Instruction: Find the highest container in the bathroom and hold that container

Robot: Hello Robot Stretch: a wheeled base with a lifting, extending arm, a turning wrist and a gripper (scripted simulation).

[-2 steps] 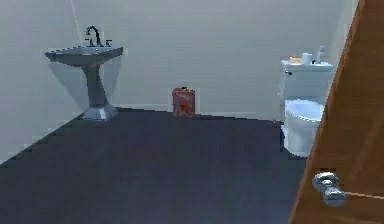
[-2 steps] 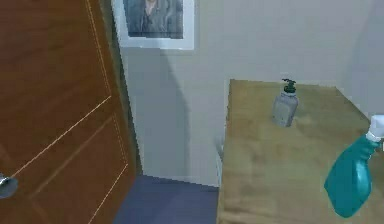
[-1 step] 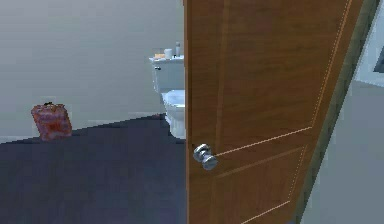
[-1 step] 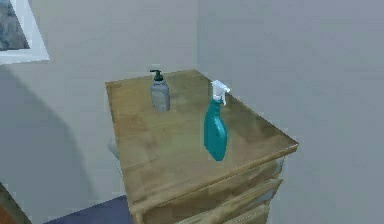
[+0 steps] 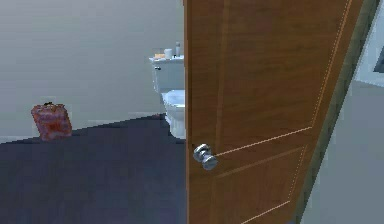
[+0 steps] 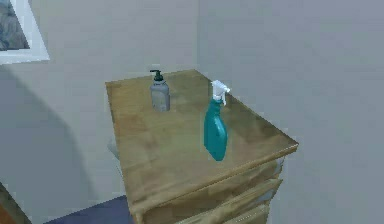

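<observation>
A teal spray bottle (image 6: pixel 216 124) with a white trigger head stands near the front of a wooden dresser top (image 6: pixel 255 135) in the arm side view. Behind it, toward the back of the same top, stands a grey pump bottle (image 6: pixel 160 92) with a dark pump. In the forward view a white toilet (image 5: pixel 172 98) stands against the far wall, with small items (image 5: pixel 170 53) on its tank too small to name.
A brown wooden door (image 5: pixel 270 110) with a round metal knob (image 5: pixel 205 156) covers the forward view's right half. A red patterned object (image 5: pixel 51 121) leans on the wall at the left, on dark floor. A framed picture (image 6: pixel 18 30) hangs left of the dresser.
</observation>
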